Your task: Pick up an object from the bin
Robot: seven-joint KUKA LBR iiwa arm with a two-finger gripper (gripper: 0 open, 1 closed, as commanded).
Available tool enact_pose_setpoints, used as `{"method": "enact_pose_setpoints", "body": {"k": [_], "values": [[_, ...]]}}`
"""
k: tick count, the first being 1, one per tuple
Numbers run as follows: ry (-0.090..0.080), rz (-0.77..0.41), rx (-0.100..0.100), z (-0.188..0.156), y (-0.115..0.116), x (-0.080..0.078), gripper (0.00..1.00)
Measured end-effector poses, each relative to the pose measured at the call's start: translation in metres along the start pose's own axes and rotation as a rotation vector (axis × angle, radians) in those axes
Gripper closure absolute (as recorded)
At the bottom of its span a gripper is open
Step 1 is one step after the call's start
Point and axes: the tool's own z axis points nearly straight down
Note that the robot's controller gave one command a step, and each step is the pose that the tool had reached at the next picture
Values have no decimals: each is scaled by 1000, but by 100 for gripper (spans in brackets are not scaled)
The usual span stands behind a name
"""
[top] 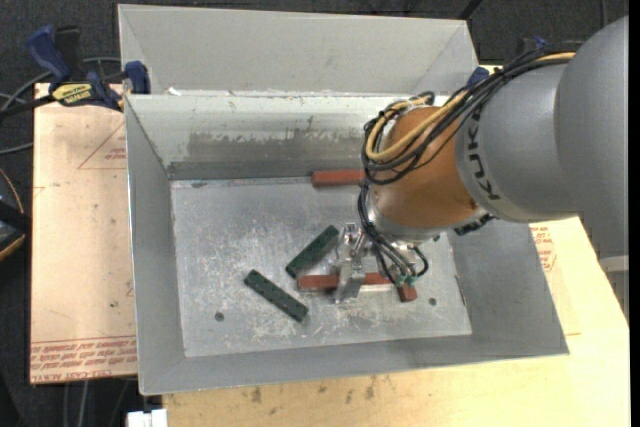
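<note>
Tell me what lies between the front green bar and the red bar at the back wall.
In the camera view, a second green bar, tilted, lies roughly between them, with bare bin floor around it.

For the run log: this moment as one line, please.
pincer: down on flat red-brown bar in grey metal bin | nearest: dark green flat bar | lift: not yet

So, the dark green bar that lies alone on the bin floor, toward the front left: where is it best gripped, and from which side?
Probably at its middle, across the narrow width, coming straight down from above. The dark green bar lies flat and slanted on the bin floor, with both long sides free, so the grip should be turned to match that slant.
</note>
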Motion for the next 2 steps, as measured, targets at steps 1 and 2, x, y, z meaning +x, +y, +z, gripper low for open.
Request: {"method": "enact_pose_setpoints", "body": {"k": [1,2], "values": [[1,0,0,0,0,0,100],[17,-20,1,-160,-9,-1,100]]}}
